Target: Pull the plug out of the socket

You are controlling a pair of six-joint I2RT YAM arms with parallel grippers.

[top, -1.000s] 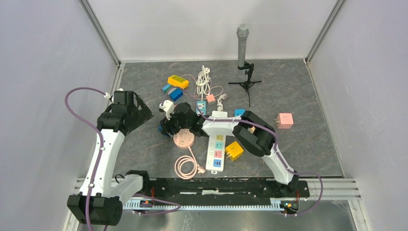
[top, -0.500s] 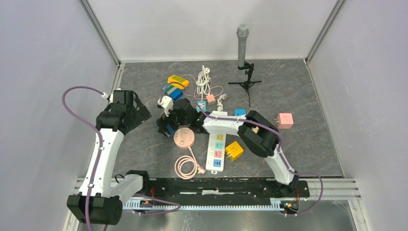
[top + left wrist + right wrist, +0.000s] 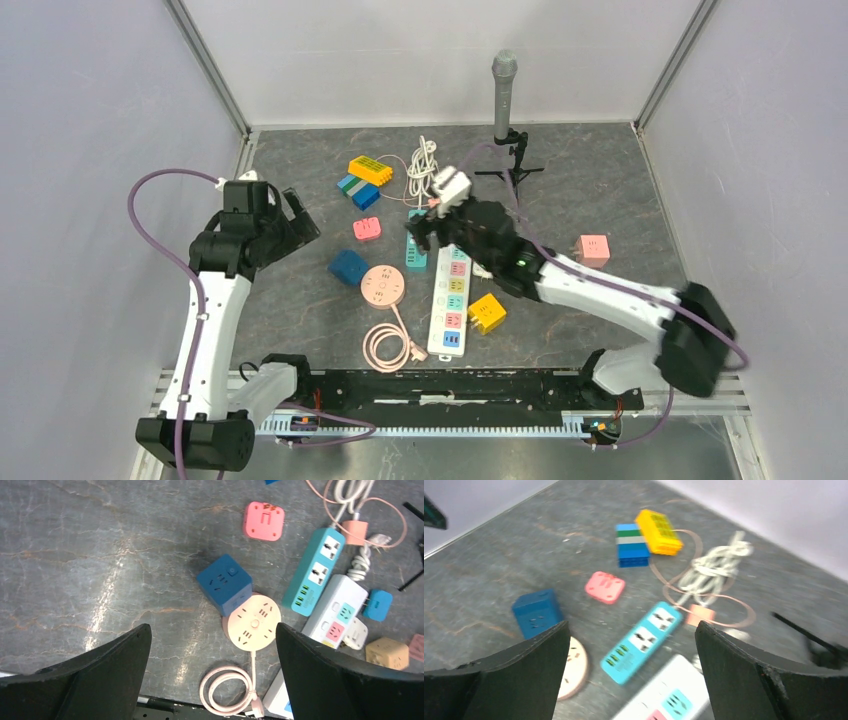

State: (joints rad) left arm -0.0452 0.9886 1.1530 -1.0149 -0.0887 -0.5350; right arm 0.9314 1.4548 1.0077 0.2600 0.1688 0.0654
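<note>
The blue cube plug [image 3: 348,267] lies on the grey table [image 3: 620,190], a little left of the middle in the top view. It is off the round pink socket [image 3: 382,287] and just at its upper-left side. The right gripper [image 3: 428,232] hovers near the middle, over the upper end of the teal power strip [image 3: 415,257], with its fingers spread wide and grasping nothing. The left gripper [image 3: 297,222], further left, is also released and empty.
</note>
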